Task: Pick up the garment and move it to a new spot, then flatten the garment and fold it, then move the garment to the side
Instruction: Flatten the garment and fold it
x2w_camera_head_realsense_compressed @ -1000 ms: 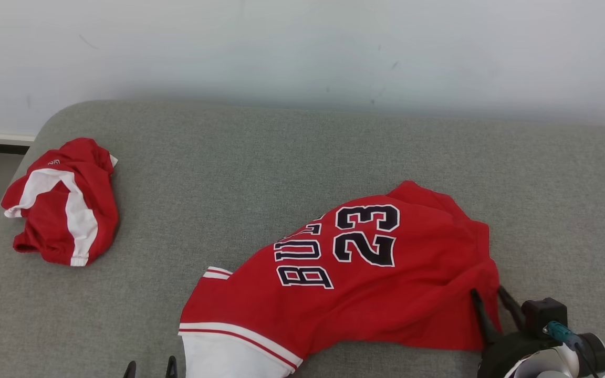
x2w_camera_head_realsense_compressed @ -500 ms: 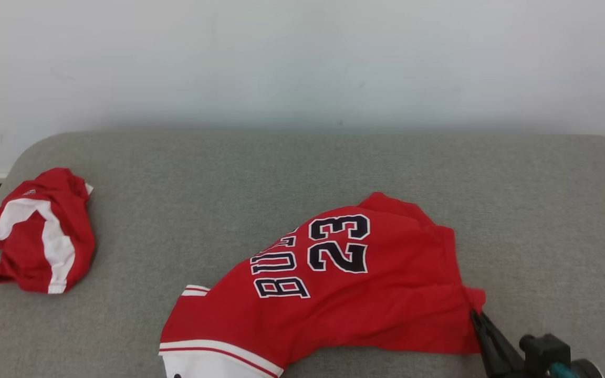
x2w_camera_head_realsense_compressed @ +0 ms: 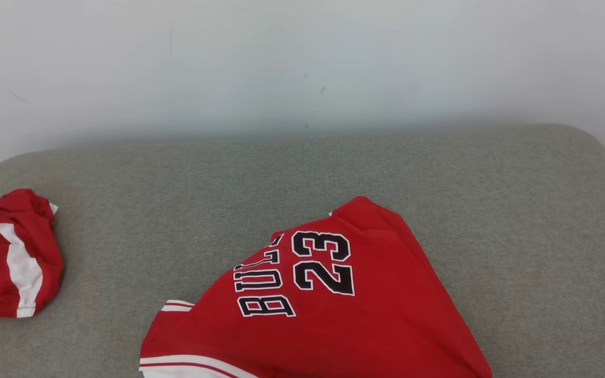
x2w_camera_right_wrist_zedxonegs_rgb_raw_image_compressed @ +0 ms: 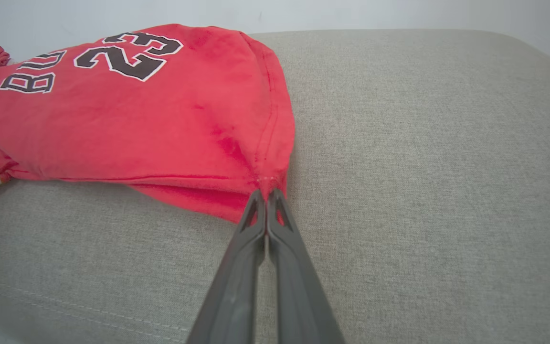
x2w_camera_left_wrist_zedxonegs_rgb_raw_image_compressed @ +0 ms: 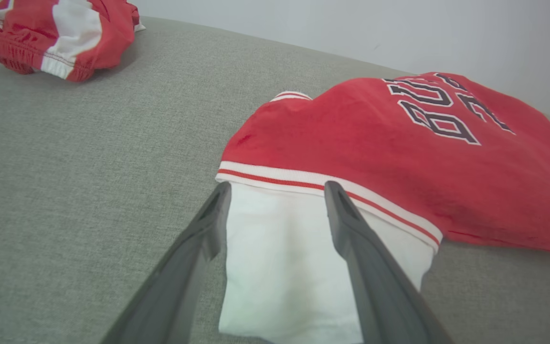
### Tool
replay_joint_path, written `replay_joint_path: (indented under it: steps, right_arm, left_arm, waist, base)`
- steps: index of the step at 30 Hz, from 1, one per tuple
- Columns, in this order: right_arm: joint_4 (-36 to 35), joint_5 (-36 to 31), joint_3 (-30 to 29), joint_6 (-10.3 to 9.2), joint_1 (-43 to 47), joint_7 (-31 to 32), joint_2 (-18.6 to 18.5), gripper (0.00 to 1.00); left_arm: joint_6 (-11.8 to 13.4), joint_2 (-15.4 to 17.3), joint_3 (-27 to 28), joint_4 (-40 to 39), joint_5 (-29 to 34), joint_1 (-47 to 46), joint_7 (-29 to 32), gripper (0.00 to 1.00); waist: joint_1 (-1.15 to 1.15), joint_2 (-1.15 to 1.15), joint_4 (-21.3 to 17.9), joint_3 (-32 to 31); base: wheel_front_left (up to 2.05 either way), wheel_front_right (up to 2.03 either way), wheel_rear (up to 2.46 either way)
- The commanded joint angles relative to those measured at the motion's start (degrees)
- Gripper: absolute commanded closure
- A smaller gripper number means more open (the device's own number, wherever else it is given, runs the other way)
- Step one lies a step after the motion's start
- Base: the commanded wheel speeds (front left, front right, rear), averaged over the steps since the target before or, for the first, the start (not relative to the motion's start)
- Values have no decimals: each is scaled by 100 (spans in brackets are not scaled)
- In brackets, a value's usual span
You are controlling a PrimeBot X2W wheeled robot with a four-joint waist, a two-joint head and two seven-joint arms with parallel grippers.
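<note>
The garment [x2w_camera_head_realsense_compressed: 323, 310] is a red jersey with a dark "23" and a white sleeve, lying crumpled at the front middle of the grey couch seat. In the right wrist view my right gripper [x2w_camera_right_wrist_zedxonegs_rgb_raw_image_compressed: 266, 193] is shut on a pinched corner of the garment's [x2w_camera_right_wrist_zedxonegs_rgb_raw_image_compressed: 151, 114] red hem, lifting it slightly. In the left wrist view my left gripper [x2w_camera_left_wrist_zedxonegs_rgb_raw_image_compressed: 275, 191] is open, its two fingers astride the garment's white sleeve [x2w_camera_left_wrist_zedxonegs_rgb_raw_image_compressed: 284, 267], just short of the red and white striped band.
A second red and white garment [x2w_camera_head_realsense_compressed: 6, 260] lies bunched at the far left edge of the couch seat [x2w_camera_head_realsense_compressed: 491, 210]. A pale wall rises behind. Bare grey cushion stretches to the right and behind the jersey.
The head camera has turned right and tilted, so both grippers have left its view. My right gripper closed on the jersey's hem corner and pulled it taut. The left gripper stayed open.
</note>
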Motion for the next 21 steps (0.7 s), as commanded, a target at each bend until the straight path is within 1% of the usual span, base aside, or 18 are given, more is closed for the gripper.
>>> replay_joint_path:
  steps: [1,2,3,4,8,13,21]
  right_arm:
    - [32,85,22,-13,13,-3,-32,100]
    - [87,104,39,-13,13,-2,-26,100]
    - [137,110,15,-13,-5,-3,-8,66]
    - [145,136,-16,-13,-44,-3,33,0]
    - [127,93,-101,-13,-76,-2,102,0]
    - [147,40,-181,-13,23,-3,153,0]
    - [572,-19,-263,-13,-90,-2,226,0]
  left_arm:
    - [4,-6,23,27,-17,49,-20,0]
    - [9,-7,31,47,-13,53,-20,0]
    - [13,-6,36,62,-7,56,-20,0]
    - [12,-6,39,69,0,56,-20,0]
    - [16,-6,64,112,30,80,-20,0]
    - [-40,-7,182,255,95,150,-20,0]
    - [-239,-5,268,1050,184,147,-20,0]
  waist:
    - [0,0,-44,23]
    - [0,0,-54,26]
    - [0,0,-60,28]
    - [0,0,-62,29]
    - [0,0,-16,15]
    - [0,0,36,-20]
    - [0,0,61,-43]
  base:
    - [0,0,0]
    - [0,0,0]
    - [0,0,0]
    - [0,0,0]
    - [0,0,0]
    - [0,0,0]
    - [0,0,0]
